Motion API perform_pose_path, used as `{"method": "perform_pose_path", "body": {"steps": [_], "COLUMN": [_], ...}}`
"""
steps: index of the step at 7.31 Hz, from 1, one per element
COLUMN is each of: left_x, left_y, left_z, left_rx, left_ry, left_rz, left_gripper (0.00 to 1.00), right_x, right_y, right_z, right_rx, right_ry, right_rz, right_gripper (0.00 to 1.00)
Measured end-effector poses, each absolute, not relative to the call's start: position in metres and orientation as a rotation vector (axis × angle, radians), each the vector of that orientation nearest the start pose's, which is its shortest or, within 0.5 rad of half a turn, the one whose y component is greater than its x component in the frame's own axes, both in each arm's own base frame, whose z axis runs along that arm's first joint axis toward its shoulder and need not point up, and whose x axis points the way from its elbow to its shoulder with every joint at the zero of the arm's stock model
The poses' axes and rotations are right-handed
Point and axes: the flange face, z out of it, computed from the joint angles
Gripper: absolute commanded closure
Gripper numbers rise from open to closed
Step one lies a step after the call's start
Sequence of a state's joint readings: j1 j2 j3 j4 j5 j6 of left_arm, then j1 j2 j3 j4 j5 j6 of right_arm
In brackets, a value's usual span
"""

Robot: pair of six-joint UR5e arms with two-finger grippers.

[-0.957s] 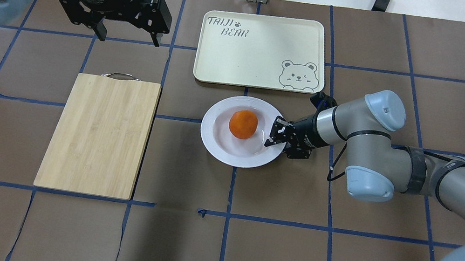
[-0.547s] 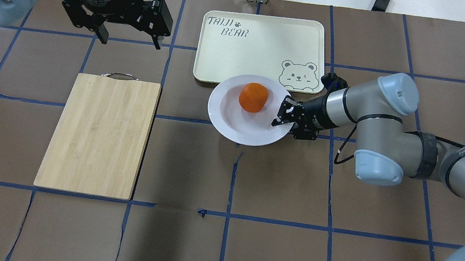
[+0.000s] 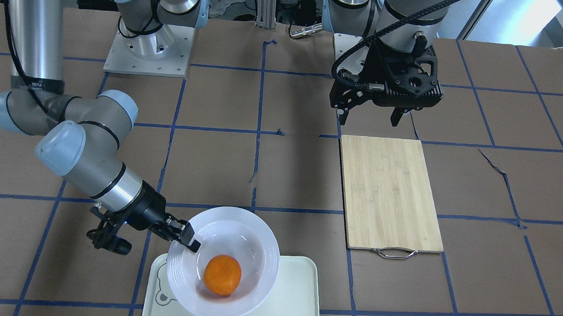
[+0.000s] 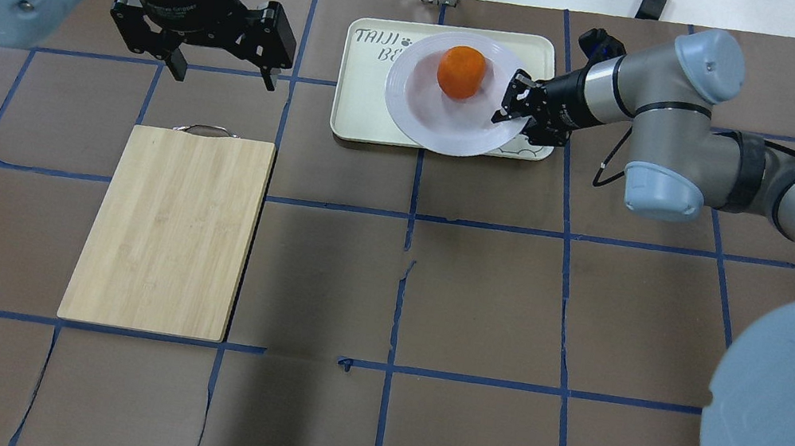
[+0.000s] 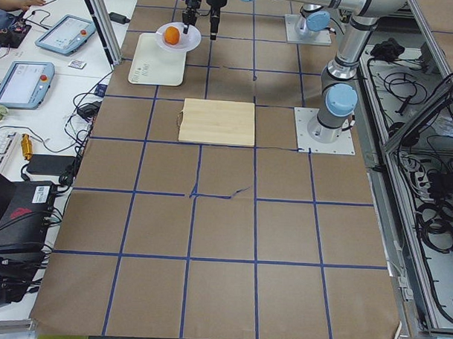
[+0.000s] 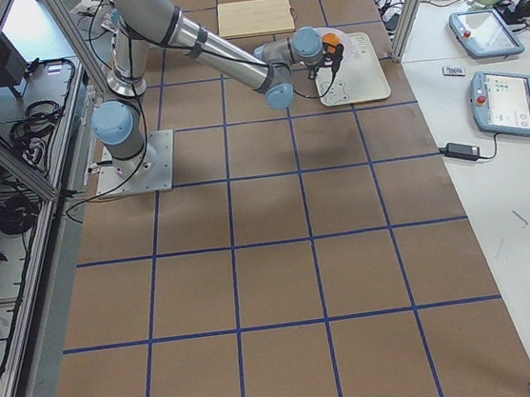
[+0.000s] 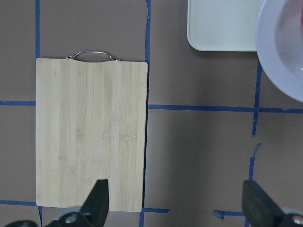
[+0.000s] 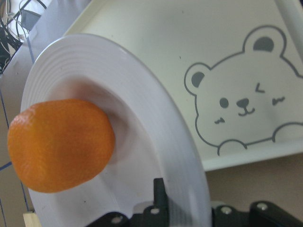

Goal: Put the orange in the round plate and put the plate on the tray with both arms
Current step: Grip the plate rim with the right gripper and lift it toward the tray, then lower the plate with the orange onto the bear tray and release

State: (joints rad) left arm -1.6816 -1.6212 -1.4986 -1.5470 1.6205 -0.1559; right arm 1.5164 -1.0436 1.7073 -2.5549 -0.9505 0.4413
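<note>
The orange [image 4: 461, 72] lies in the sunken centre of the white round plate [image 4: 424, 110]. My right gripper [image 4: 512, 101] is shut on the plate's right rim and holds it over the cream tray [image 4: 354, 119], overlapping the tray's near edge. In the right wrist view the orange [image 8: 61, 144] sits against the plate [image 8: 142, 118], with the tray's bear face [image 8: 236, 94] beneath. I cannot tell whether the plate touches the tray. My left gripper [image 4: 224, 78] hangs open and holds nothing, above the table left of the tray.
A bamboo cutting board [image 4: 170, 229] with a metal handle lies on the left half of the brown table. Cables and a metal post stand beyond the tray's far edge. Tablets lie on side tables.
My right gripper has carried the plate with the orange from the table in front of the tray to over the tray. The left gripper has barely shifted.
</note>
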Motion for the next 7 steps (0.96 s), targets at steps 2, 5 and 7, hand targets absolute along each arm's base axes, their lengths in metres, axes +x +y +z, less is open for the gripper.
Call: {"method": "perform_pose_path", "body": {"steps": [2, 5, 7], "left_x": [-0.185, -0.185, -0.180], "left_y": [-0.502, -0.504, -0.499], "left_z": [0.499, 0.496, 0.501], "left_rx": [-0.069, -0.069, -0.080], "left_ry": [3.096, 3.106, 3.097], "left_rz": [-0.074, -0.069, -0.081], "left_gripper": [0.00, 0.00, 0.00], "right_x": [0.150, 0.156, 0.162], "right_y": [-0.702, -0.712, -0.712], "right_z": [0.243, 0.223, 0.203], "right_rx": [0.500, 0.508, 0.505], "right_ry": [2.440, 2.446, 2.441], "right_rz": [-0.312, -0.288, -0.248], "right_gripper": [1.00, 0.99, 0.92]}}
